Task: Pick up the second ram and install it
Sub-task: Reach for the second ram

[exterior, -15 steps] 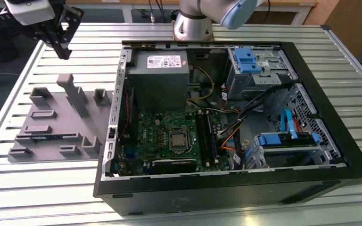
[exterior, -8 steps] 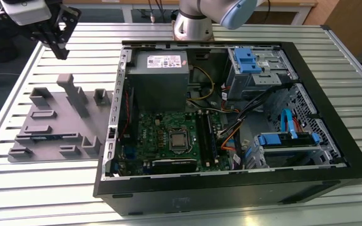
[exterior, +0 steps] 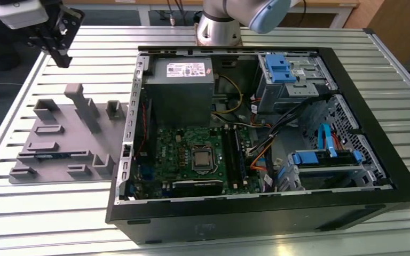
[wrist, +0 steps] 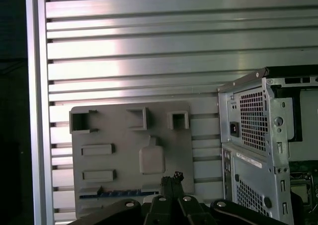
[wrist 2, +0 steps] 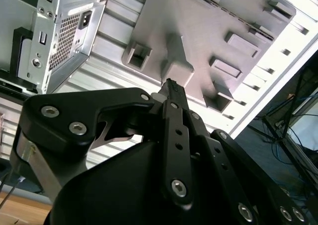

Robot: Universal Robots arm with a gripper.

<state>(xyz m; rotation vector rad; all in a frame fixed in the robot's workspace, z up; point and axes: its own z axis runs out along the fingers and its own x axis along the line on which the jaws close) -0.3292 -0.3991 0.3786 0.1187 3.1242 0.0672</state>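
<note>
Ram, second [exterior: 52, 156]: blue stick lying in a slot of the tray [exterior: 55, 120], near the tray edge farthest from my claw [exterior: 62, 60]; untouched.
Claw: fingers pressed together, holding nothing. It hangs high above the tray's far part, well apart from the ram.
Case [exterior: 262, 208]: open, beside the tray, with the board [exterior: 190, 154] inside.
Step, as I judge it: approach, pickup not begun.
Next move calls for fingers parted, lined across the thin stick and kept clear of the tray's upright blocks.
</note>
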